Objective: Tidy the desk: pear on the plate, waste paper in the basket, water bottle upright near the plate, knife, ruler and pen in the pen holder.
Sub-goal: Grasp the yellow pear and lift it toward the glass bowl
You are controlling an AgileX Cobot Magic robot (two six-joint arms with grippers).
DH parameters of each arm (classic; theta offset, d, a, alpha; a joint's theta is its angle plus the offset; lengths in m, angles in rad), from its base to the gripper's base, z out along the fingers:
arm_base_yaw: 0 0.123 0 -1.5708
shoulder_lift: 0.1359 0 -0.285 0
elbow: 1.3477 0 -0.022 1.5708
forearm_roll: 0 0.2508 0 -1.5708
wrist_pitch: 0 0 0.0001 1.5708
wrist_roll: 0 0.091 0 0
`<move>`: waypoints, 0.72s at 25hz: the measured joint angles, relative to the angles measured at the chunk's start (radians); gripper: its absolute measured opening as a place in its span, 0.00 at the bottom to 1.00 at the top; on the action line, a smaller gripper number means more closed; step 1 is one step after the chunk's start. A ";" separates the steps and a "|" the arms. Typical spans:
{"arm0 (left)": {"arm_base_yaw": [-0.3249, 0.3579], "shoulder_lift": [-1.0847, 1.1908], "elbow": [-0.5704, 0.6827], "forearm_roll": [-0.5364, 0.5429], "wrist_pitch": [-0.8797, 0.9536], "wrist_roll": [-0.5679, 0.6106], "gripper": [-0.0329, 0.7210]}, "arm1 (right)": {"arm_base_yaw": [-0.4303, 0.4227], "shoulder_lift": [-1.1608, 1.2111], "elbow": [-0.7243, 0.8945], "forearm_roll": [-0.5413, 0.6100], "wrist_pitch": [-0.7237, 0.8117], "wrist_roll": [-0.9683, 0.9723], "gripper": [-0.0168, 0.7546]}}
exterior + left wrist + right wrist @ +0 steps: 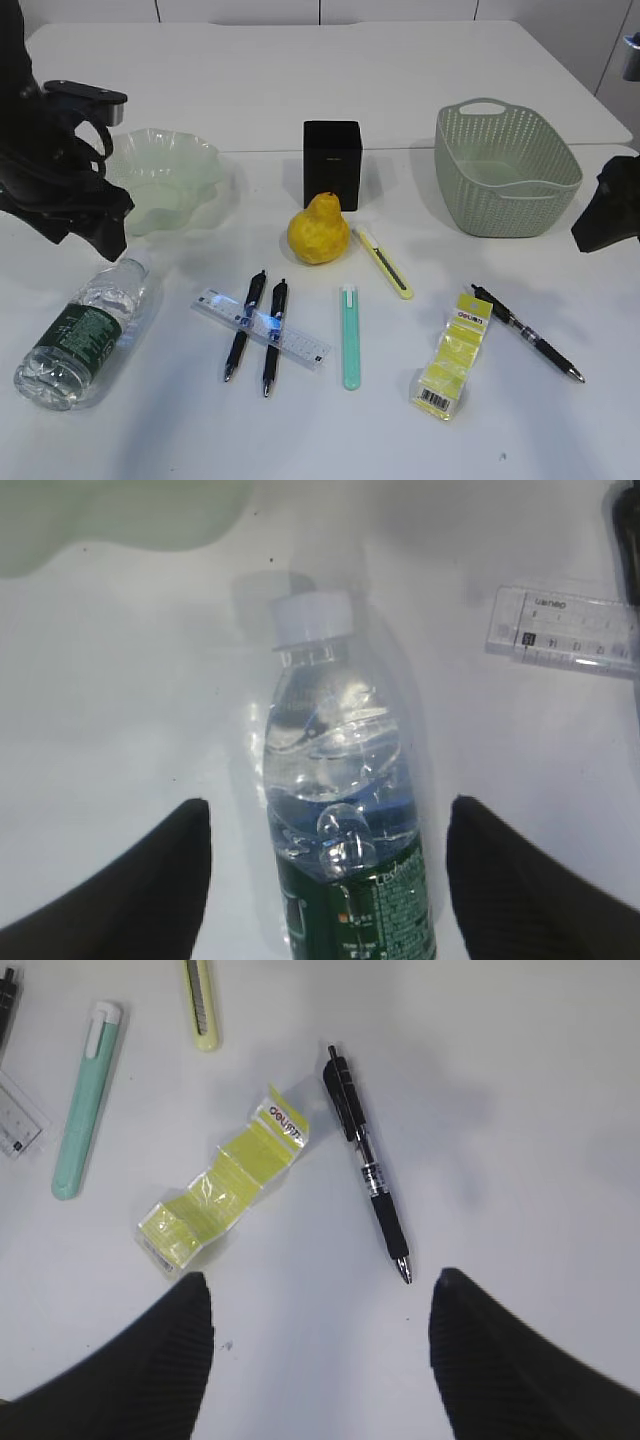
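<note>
Lower the spread left gripper (325, 880) squarely astride the lying water bottle (335, 810), pinch mid-body, then stand it beside the plate (160, 180); right gripper (320, 1350) likewise spread, empty.

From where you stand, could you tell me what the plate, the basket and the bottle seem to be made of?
Plate: probably glass, pale green and translucent, with a wavy glossy rim.
Basket: likely plastic, matte sage green, with moulded perforated walls.
Bottle: thin clear plastic, with highlights on its ribs, a white cap and a printed green label.
</note>
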 joint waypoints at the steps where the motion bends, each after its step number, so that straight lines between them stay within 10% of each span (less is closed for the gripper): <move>1: 0.000 0.003 0.000 0.000 0.000 0.000 0.74 | 0.000 0.000 0.000 0.000 0.000 0.000 0.67; 18: -0.084 0.027 -0.084 0.003 -0.022 0.000 0.74 | 0.000 0.000 0.000 0.000 0.004 0.000 0.67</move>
